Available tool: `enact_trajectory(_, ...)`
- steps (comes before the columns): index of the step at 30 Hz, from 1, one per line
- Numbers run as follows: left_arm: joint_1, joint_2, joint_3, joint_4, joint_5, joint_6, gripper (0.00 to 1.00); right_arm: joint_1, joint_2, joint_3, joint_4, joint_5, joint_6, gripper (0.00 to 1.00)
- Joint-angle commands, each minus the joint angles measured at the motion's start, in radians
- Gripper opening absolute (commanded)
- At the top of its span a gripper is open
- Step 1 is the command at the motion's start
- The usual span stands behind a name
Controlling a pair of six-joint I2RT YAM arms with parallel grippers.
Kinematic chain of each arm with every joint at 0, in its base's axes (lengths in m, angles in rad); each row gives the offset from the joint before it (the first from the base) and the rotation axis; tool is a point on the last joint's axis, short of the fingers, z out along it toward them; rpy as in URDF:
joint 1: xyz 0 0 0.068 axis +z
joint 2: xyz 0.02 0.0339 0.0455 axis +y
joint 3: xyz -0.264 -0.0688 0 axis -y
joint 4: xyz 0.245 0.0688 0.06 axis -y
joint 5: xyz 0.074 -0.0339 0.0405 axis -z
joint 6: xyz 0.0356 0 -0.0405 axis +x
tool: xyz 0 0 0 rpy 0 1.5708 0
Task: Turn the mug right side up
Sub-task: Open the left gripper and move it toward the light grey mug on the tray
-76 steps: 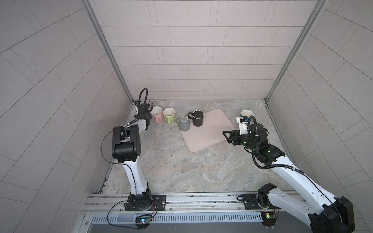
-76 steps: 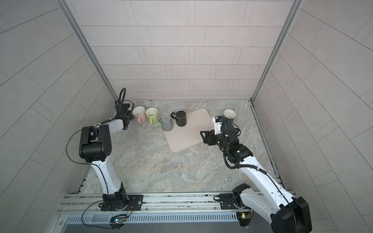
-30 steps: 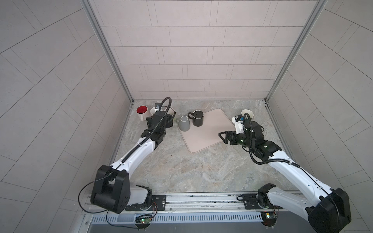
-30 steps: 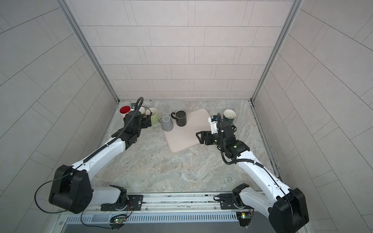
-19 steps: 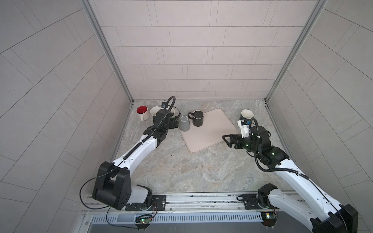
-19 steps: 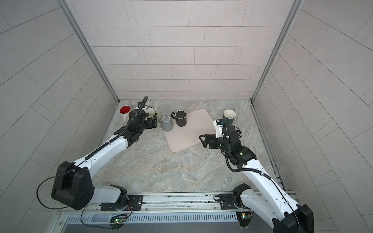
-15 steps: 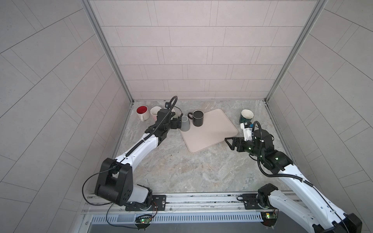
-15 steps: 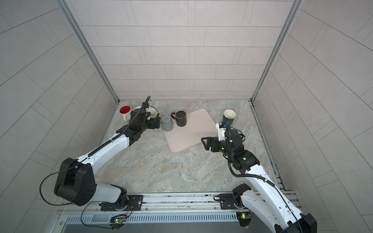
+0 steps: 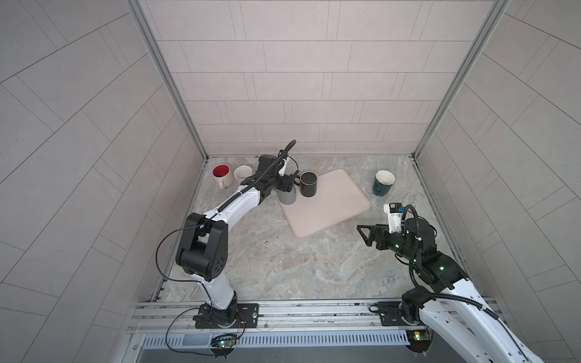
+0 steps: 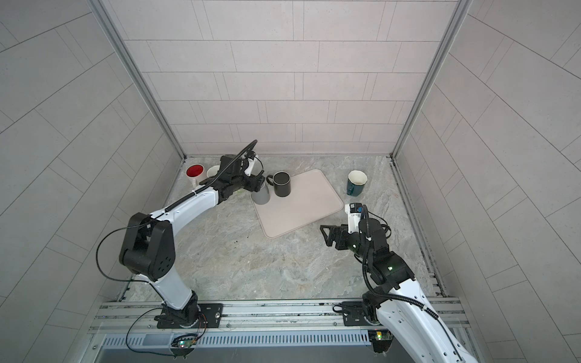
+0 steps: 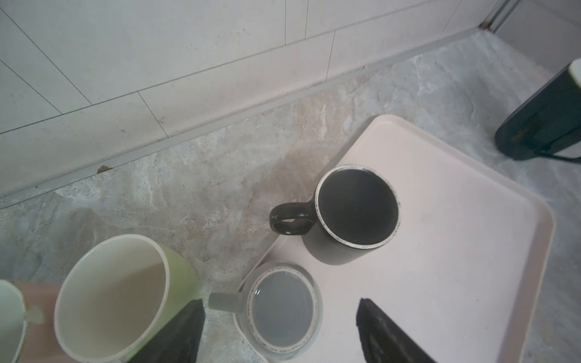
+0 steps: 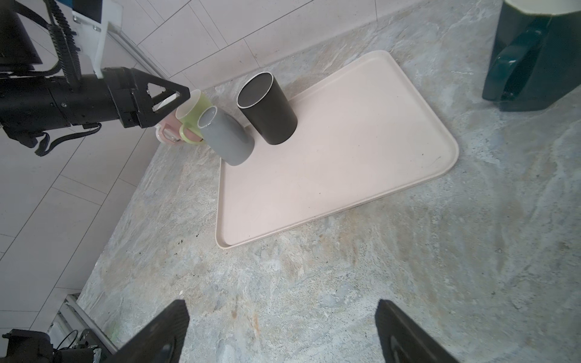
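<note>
An upside-down grey mug [image 9: 286,197] [image 10: 261,196] stands on the near-left corner of the pink tray [image 9: 333,207], its base facing up in the left wrist view [image 11: 281,311]. Its handle [image 11: 223,303] points off the tray towards a green mug. My left gripper [image 9: 287,183] [image 11: 279,309] hovers just above the grey mug. It is open, with one finger on each side and a gap to the mug's wall. My right gripper [image 9: 364,234] [image 12: 279,314] is open and empty over bare stone, to the right of the tray's front.
A black mug [image 9: 307,184] stands upright on the tray right beside the grey one. A green mug [image 11: 125,298] and a pink mug [image 12: 166,132] sit close on the other side. A red-lined mug [image 9: 221,176] is far left, a teal mug [image 9: 383,183] right of the tray.
My left arm swung from the mugs at the far left over to the grey mug and its jaws narrowed a little. My right gripper drew back from the teal mug towards the front.
</note>
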Motion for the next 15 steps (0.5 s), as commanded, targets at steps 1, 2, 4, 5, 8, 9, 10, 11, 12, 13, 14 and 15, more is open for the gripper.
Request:
enact_trajectory(1,0.012,0.039,0.047,-0.089,-0.037,0.074,0.82,-0.005,-0.004,-0.006,-0.006,0.021,0.000,0.95)
enact_trajectory(2,0.019,0.050,0.058,-0.099,-0.041,0.074,0.82,-0.006,-0.004,-0.011,-0.003,0.021,0.003,0.94)
enact_trajectory(4,0.034,0.064,0.076,-0.109,-0.025,0.066,0.82,-0.007,-0.001,-0.021,0.000,0.020,0.007,0.95)
enact_trajectory(5,0.036,0.067,0.078,-0.104,-0.015,0.067,0.82,-0.007,0.001,-0.025,0.001,0.021,0.009,0.95)
enact_trajectory(8,0.036,0.076,0.079,-0.085,0.008,0.060,0.82,-0.008,0.008,-0.029,0.002,0.021,0.009,0.95)
enact_trajectory(9,0.036,0.080,0.078,-0.076,0.030,0.054,0.82,-0.008,0.013,-0.029,0.002,0.019,0.009,0.94)
enact_trajectory(10,0.035,0.082,0.077,-0.070,0.057,0.054,0.81,-0.008,0.016,-0.028,0.002,0.019,0.009,0.94)
enact_trajectory(11,0.034,0.088,0.076,-0.063,0.078,0.050,0.81,-0.008,0.019,-0.027,0.002,0.019,0.008,0.94)
enact_trajectory(12,0.033,0.096,0.080,-0.063,0.085,0.043,0.82,-0.010,0.023,-0.025,0.002,0.019,0.010,0.94)
enact_trajectory(13,0.033,0.102,0.083,-0.063,0.089,0.040,0.82,-0.010,0.027,-0.023,0.002,0.019,0.012,0.94)
enact_trajectory(14,0.034,0.107,0.084,-0.063,0.097,0.038,0.81,-0.010,0.031,-0.023,0.004,0.018,0.013,0.94)
enact_trajectory(15,0.033,0.108,0.084,-0.064,0.110,0.043,0.82,-0.010,0.034,-0.025,0.004,0.017,0.016,0.94)
